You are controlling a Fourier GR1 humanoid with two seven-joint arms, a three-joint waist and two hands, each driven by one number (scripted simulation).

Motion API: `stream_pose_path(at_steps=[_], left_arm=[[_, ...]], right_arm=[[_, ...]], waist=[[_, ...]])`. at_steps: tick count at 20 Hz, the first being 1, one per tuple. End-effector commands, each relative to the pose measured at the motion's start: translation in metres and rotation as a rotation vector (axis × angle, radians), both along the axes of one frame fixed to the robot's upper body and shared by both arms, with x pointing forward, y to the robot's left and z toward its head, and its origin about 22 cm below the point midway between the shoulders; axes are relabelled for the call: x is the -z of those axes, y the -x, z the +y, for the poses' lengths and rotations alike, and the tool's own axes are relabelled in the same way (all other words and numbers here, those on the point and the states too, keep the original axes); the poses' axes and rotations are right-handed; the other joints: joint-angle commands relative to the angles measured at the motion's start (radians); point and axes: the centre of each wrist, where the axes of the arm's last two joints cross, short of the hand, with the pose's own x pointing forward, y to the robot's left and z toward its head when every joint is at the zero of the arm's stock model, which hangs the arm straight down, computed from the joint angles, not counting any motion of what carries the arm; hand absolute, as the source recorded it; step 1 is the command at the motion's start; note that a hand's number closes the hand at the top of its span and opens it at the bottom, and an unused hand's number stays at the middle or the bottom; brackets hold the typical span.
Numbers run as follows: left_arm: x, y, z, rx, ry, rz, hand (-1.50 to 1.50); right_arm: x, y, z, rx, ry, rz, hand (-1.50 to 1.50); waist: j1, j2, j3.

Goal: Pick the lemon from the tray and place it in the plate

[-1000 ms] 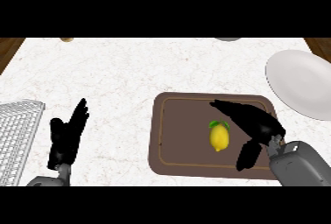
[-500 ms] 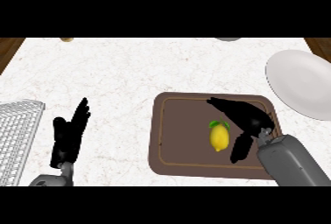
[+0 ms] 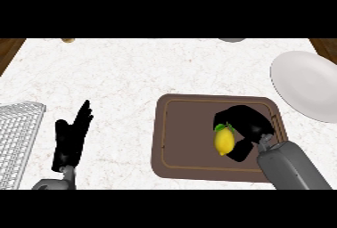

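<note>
where the counter point(image 3: 145, 75) meets the view's left edge, a white wire rack point(image 3: 16, 138) lies flat, just left of the left hand's fingers. the left hand point(image 3: 69, 142) rests open near the lower edge, its fingers point(image 3: 82, 118) straight and pointing up the counter, holding nothing. far beyond those fingertips, at the counter's far edge, a small brown thing point(image 3: 67, 40) is cut off by the view and cannot be made out.

to the right of those fingers, apart from them, a brown tray point(image 3: 184, 133) with a raised rim sits on the counter. the lemon point(image 3: 225, 140) lies on the tray's right half, lengthwise up and down, with a small green leaf at its upper end.

the right hand point(image 3: 250, 124) comes in from the lower right on a grey forearm point(image 3: 289, 167) and is curled round the lemon. its fingers point(image 3: 227, 115) arch over the leafy upper end, and the thumb point(image 3: 242, 150) lies along the lower right side. the lemon thus sits between fingers and thumb, its left flank uncovered. whether it has left the tray's floor cannot be told.

far beyond these fingertips, a grey rounded thing point(image 3: 232, 39) shows in part at the top edge. right of the fingers and well apart, the white plate point(image 3: 306, 84) lies at the counter's right edge.
</note>
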Motion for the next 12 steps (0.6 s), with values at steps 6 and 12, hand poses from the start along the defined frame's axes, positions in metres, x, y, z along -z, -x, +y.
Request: stream_pose_path(at_steps=[6, 12], left_arm=[[0.0, -0.011, -0.01, -0.008, 0.007, 0.003, 0.0], [0.001, -0.003, 0.0, 0.001, 0.003, -0.003, 0.0]], right_arm=[[-0.019, -0.013, 0.008, 0.077, -0.006, -0.219, 1.5], [-0.022, -0.05, -0.076, 0.284, -0.045, -0.368, 1.5]], waist=[[-0.005, 0.002, 0.001], [0.011, 0.008, 0.002]])
